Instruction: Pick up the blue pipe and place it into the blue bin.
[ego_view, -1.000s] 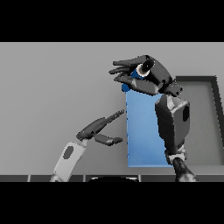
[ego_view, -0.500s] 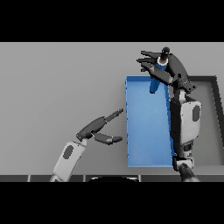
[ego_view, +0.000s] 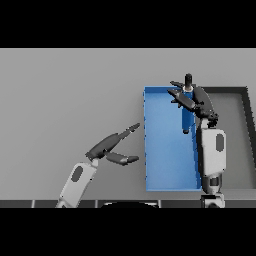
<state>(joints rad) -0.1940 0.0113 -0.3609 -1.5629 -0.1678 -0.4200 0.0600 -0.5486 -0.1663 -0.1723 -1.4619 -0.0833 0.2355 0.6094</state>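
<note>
The robot's right hand (ego_view: 192, 100) is up over the far right corner of the shallow blue rectangular bin (ego_view: 165, 150), and its dark fingers are spread and nearly straight, fanned out toward the left — with the blue pipe held between them. Right under the palm hangs the blue pipe (ego_view: 186, 120), a slim cylinder with a darker end near the bin floor; its long axis runs up and down in the head view, close to upright, along the inside of the bin's right wall. The hand holds its upper end. A short dark stub sticks up above the hand, and I cannot say if it belongs to the pipe or to the hand. The white and grey right forearm runs down along the bin's right edge. To the right of the blue bin, just beside it, sits a dark grey tray (ego_view: 235, 140) with a raised rim. The left hand (ego_view: 112, 147) hangs over the grey table (ego_view: 65, 95) to the left of the bin — fingers straight and pointing toward it, thumb held apart below them, holding nothing.
</note>
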